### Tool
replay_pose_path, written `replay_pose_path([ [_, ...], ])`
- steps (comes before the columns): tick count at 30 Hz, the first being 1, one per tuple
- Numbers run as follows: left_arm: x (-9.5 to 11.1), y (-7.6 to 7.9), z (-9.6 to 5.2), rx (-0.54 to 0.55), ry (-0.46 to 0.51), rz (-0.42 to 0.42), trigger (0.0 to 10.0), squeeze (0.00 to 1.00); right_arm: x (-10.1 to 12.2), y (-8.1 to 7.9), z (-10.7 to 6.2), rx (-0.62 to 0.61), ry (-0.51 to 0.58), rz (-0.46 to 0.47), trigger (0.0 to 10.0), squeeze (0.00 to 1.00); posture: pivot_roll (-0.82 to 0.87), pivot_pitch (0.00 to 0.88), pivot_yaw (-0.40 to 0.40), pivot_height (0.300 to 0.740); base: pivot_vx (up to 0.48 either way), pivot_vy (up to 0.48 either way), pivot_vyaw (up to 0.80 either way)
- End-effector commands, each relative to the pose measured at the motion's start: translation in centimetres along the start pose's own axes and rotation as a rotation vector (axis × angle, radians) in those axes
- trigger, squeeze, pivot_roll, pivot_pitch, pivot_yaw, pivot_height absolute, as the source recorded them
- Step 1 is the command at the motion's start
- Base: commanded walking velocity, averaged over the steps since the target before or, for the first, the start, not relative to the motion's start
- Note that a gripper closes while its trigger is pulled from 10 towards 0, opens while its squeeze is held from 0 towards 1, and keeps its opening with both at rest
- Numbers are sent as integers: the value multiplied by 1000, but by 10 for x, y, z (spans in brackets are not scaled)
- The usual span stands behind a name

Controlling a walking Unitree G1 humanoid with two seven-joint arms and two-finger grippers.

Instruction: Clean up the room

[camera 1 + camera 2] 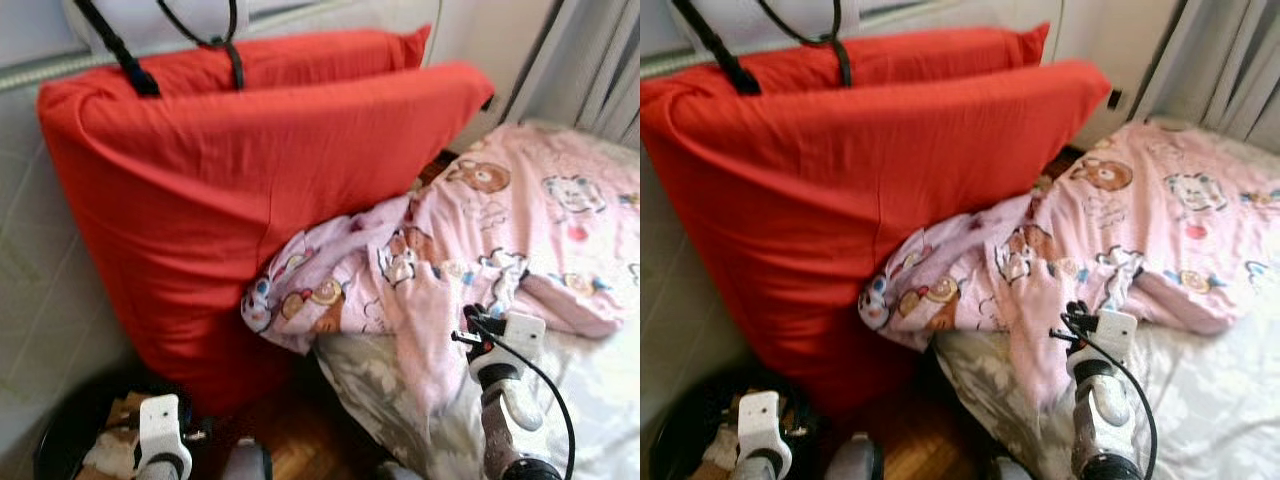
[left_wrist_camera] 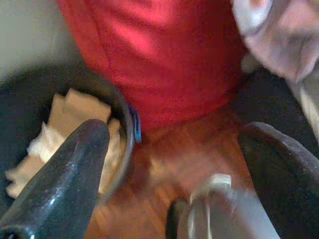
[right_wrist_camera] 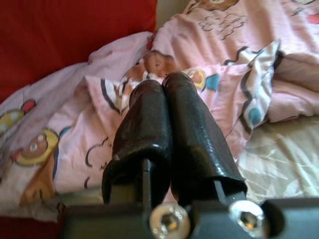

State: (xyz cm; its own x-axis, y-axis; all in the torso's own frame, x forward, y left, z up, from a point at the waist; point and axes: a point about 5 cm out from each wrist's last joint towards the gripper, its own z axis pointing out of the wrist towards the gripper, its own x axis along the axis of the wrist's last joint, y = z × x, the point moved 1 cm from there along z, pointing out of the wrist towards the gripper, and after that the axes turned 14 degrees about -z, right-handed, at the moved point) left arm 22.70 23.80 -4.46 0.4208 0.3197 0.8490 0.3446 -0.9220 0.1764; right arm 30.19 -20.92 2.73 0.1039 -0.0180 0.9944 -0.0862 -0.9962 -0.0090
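A big red folded cushion leans upright against the wall, left of the bed. A pink blanket (image 1: 480, 230) printed with cartoon bears lies crumpled across the bed, one end bunched against the cushion. My right gripper (image 3: 162, 82) is shut with nothing in it, its fingers pointing at the blanket's folds just above the bed's near edge. Low on the left, my left gripper (image 2: 177, 134) is open and holds nothing, above the wooden floor (image 2: 189, 159) beside a black bin (image 2: 124, 129).
The black bin (image 1: 70, 430) holds crumpled paper (image 2: 75, 119) and stands on the floor at the cushion's foot. Black straps (image 1: 130, 60) hang over the cushion's top. A grey curtain (image 1: 600, 70) hangs at the back right. A pale sheet (image 1: 600, 400) covers the mattress.
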Motion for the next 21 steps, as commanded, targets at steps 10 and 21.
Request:
replay_pose_path([
  [10, -17, -13, -8, 50, -53, 2, 10000, 0, -14, -1, -2, -11, -112, -22, 10000, 0, 0, 0, -48, 740, 0, 0, 0],
  [21, -10, -10, -5, 19, -19, 12, 10000, 0, -37, -14, -8, 47, -285, -51, 10000, 0, 27, 0, -35, 740, 0, 0, 0],
])
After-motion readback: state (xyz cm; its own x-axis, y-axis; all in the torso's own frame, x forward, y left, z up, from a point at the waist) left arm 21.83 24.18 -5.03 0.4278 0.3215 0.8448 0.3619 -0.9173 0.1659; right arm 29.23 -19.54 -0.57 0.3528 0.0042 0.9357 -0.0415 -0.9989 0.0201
